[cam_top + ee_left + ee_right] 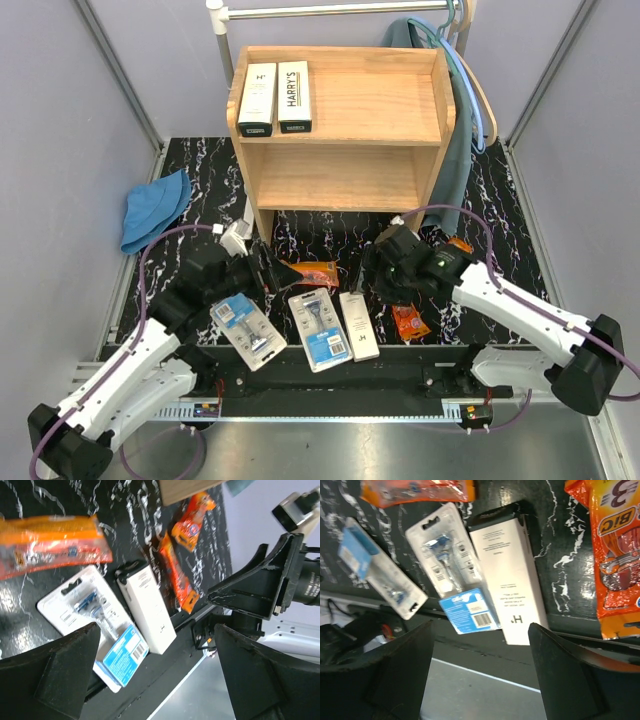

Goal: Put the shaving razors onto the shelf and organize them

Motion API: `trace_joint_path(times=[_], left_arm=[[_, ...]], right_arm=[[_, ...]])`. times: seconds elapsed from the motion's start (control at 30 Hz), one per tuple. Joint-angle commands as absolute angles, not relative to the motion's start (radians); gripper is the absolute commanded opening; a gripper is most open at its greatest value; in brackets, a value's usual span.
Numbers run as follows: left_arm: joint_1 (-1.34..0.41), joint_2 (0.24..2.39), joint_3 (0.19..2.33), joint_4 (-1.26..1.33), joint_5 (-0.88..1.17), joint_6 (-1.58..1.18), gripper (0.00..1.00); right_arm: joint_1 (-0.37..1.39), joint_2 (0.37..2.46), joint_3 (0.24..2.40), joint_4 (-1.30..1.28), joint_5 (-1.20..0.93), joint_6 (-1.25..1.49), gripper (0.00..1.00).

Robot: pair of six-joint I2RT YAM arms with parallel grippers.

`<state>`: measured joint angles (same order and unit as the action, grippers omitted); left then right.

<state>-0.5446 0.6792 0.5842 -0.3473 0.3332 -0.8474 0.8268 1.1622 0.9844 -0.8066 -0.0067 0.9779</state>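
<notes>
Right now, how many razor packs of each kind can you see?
White boxes: 3 (2 on the shelf, 1 on the table)
Orange pouches: 3
Blue blister cards: 2
Total: 8
</notes>
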Motion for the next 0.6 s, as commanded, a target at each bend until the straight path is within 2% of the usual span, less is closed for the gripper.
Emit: trace_joint_path(times=[0.0,0.2,0.37,0.57], left_arm=[[-0.564,0.715,0.569,-0.273,0.348,-0.891,0.99],[-0.586,0.762,0.571,-0.264,0.357,-0.887,0.99],[-0.595,0.756,0.552,-0.216,0.383,-0.897,0.99],[-0.597,0.756,0.541,-0.199,0.388,-0.902,0.99]], right_arm=[[0.879,1.222,1.003,-0.856,0.093,0.928,0.85],[0.931,1.396,1.034,-0.85,0.092,0.879,0.86],[0.934,1.457,1.02,-0.799,0.039,0.841,0.91],[0.934,1.499,1.008,-0.752,-0.024,0.815,0.93]])
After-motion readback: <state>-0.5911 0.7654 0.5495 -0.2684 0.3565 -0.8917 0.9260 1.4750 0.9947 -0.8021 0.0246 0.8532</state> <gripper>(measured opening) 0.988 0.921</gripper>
